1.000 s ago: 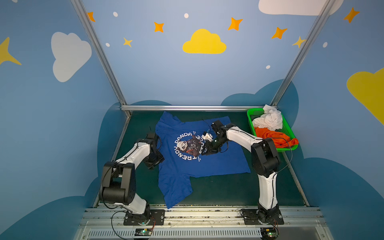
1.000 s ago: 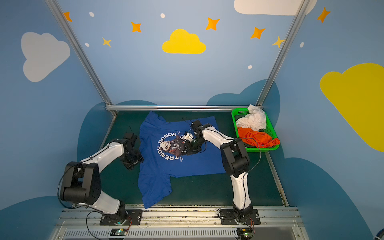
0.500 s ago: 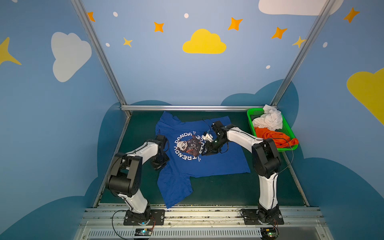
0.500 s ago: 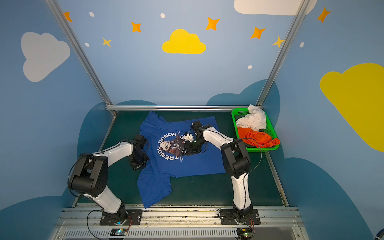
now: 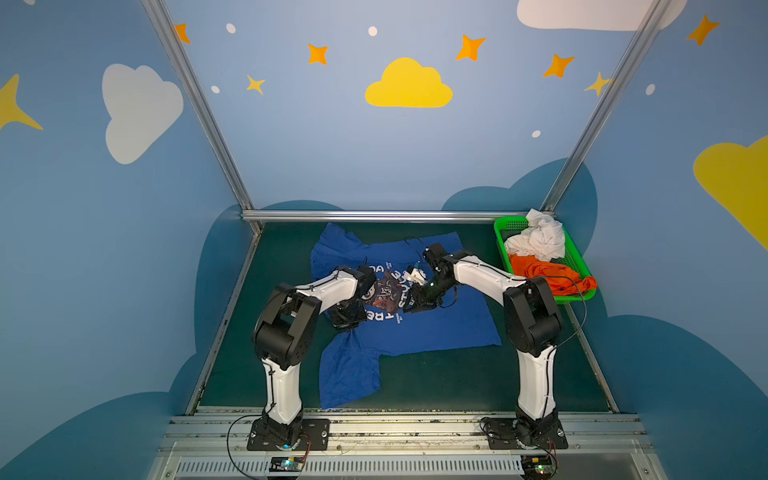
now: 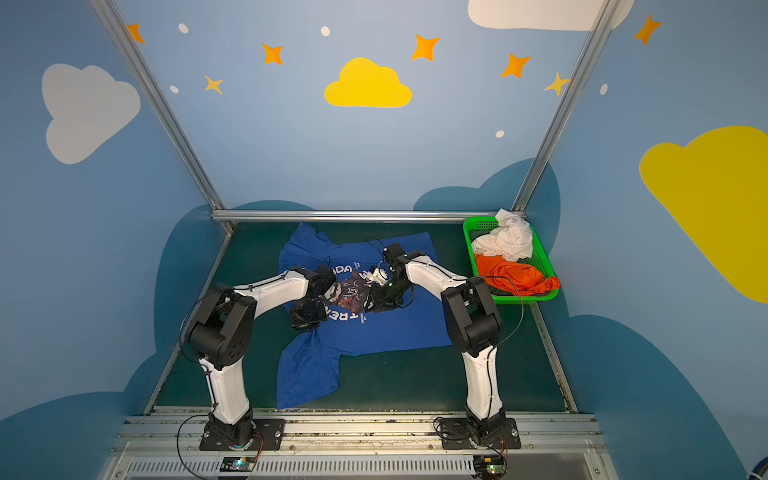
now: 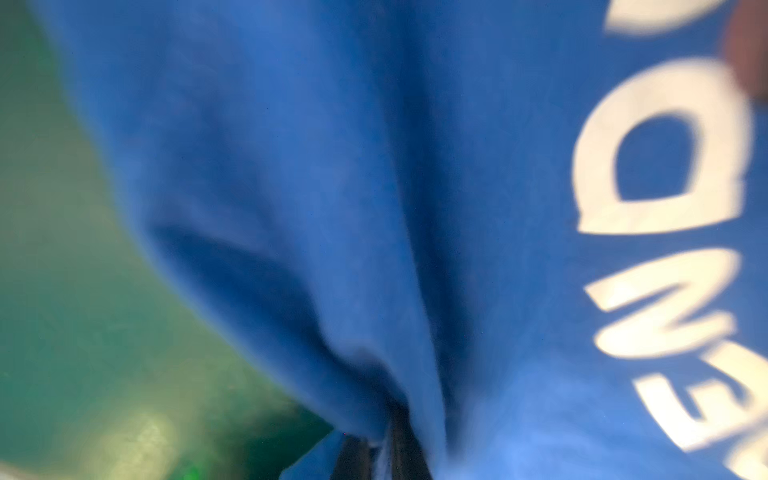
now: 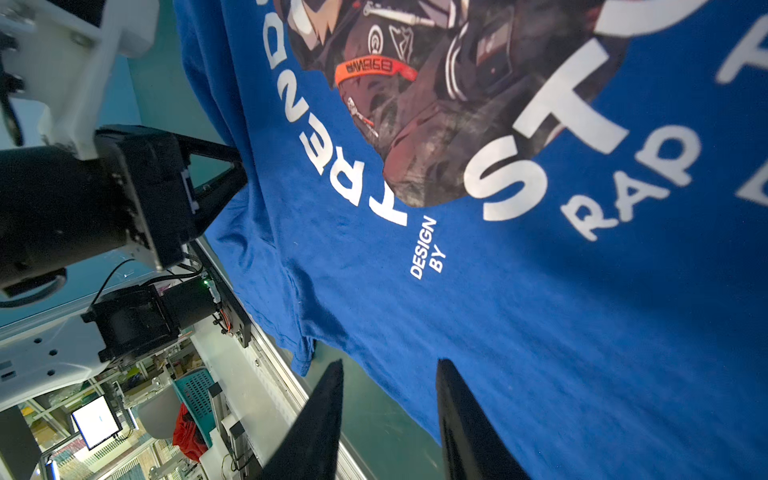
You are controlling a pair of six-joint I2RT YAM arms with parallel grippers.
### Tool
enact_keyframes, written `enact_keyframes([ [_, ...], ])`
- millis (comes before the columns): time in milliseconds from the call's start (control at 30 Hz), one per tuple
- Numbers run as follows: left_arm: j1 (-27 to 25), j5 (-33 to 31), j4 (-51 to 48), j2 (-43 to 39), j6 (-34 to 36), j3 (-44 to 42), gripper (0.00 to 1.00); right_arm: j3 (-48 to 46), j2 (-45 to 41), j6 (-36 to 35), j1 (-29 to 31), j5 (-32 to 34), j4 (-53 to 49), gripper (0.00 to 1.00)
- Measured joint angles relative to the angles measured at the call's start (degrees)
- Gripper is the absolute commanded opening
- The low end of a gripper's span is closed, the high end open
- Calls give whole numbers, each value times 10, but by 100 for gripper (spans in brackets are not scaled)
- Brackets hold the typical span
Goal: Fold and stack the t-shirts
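Your left jaws pinch the royal-blue cloth t-shirt [image 5: 449, 328] beside its round white-lettered print [image 5: 388, 293]; your right jaws stand parted, empty, at the print's opposite edge.

Even light, soft shadows, L-wrist cam blurry

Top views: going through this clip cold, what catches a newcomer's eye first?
The blue shirt lies spread, print up, mid-table, with both arms bent over it. The left gripper pinches cloth just left of the print, and the right gripper hangs open over the shirt. At the right rear, a green basket holds a crumpled white shirt and an orange shirt.
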Motion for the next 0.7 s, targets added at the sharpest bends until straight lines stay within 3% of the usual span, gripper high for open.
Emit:
enact_keyframes([
  [100, -19, -1, -11, 14, -2, 23, 33, -6, 0, 2, 0, 0, 2, 39],
  [233, -44, -1, -21, 37, -5, 61, 39, -12, 0, 3, 0, 0, 4, 39],
  [333, -59, -7, -26, 49, -3, 83, 60, -12, 0, 4, 0, -1, 5, 39],
  [533, -71, -30, -41, 45, -9, 95, 85, -12, 0, 5, 0, -5, 8, 39],
  [700, -70, -56, -44, -17, -17, 84, 89, -12, 0, 5, 0, -9, 8, 39],
])
